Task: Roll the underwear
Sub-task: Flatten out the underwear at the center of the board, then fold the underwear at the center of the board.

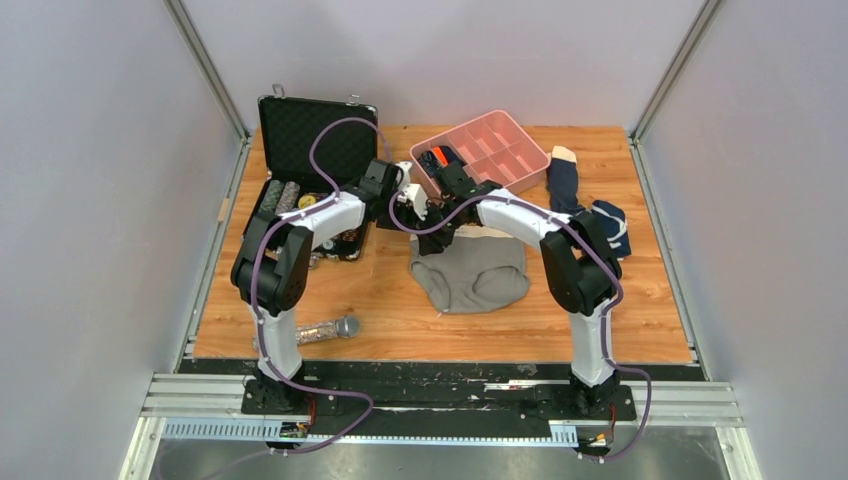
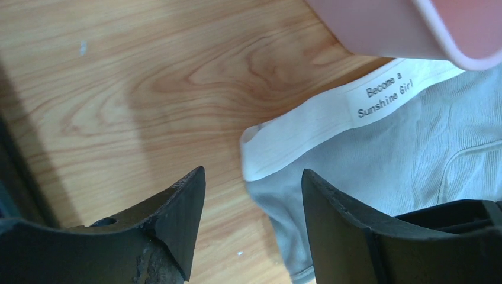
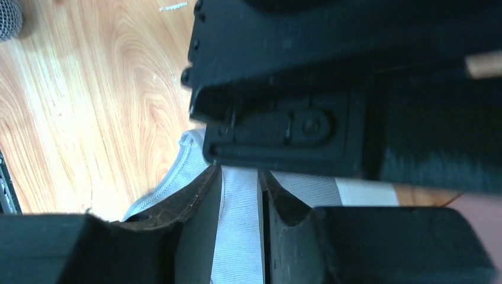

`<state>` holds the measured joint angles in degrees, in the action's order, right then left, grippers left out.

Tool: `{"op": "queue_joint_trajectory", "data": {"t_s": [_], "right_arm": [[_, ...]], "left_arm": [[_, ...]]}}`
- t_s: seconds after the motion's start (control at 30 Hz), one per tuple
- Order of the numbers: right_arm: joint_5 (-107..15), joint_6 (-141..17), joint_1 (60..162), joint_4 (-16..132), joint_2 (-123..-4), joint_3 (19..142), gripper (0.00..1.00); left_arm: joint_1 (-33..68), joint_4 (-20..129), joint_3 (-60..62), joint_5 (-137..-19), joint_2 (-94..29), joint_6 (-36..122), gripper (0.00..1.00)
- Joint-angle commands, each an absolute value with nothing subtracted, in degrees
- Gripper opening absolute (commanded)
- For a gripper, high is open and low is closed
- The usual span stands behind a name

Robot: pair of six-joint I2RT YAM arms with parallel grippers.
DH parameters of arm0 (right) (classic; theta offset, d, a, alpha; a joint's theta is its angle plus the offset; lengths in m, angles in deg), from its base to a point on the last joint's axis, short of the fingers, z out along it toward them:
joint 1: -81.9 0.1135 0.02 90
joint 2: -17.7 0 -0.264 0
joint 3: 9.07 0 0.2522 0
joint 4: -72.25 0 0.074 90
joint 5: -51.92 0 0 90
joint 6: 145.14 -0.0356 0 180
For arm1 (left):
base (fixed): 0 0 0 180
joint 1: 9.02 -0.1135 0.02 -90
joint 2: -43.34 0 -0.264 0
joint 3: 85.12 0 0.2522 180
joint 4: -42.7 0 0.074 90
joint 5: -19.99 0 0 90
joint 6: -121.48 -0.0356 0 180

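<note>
Two pairs of jaws sit at the underwear's (image 1: pixel 470 275) cream band (image 2: pixel 308 127): left jaws apart, right jaws partly open.

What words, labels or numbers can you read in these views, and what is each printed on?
"Become a Sunshine Girl": small dark print, two lines, on the cream waistband of the underwear, left wrist view.
No other text is readable in any view.

Wooden table (image 1: pixel 380 300) bears underwear (image 1: pixel 470 275), pink tray (image 1: pixel 512 158), case (image 1: pixel 318 135), sock (image 1: pixel 563 180), microphone (image 1: pixel 325 330).
</note>
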<state>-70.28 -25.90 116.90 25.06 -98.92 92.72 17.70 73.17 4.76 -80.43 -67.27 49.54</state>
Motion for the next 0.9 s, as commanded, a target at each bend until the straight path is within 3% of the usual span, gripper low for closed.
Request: {"op": "queue_joint_trajectory", "data": {"t_s": [0.0, 0.33, 0.57, 0.87], "right_arm": [[-71.6, -26.4, 117.6, 28.3, -98.8, 96.5, 0.3], [-72.7, -26.2, 118.8, 28.8, -99.7, 92.7, 0.3], [-72.6, -26.4, 119.8, 29.6, -101.2, 91.2, 0.29], [-70.1, -26.0, 122.0, 31.4, -103.5, 90.7, 0.29]], "left_arm": [[14.0, 73.5, 2.4, -81.4, -62.6, 54.2, 0.69], [13.3, 67.9, 2.5, -94.2, -68.0, 53.7, 0.57], [13.3, 68.5, 4.5, -91.8, -71.8, 53.0, 0.51], [13.3, 68.0, 4.5, -92.5, -73.0, 55.0, 0.25]]}}
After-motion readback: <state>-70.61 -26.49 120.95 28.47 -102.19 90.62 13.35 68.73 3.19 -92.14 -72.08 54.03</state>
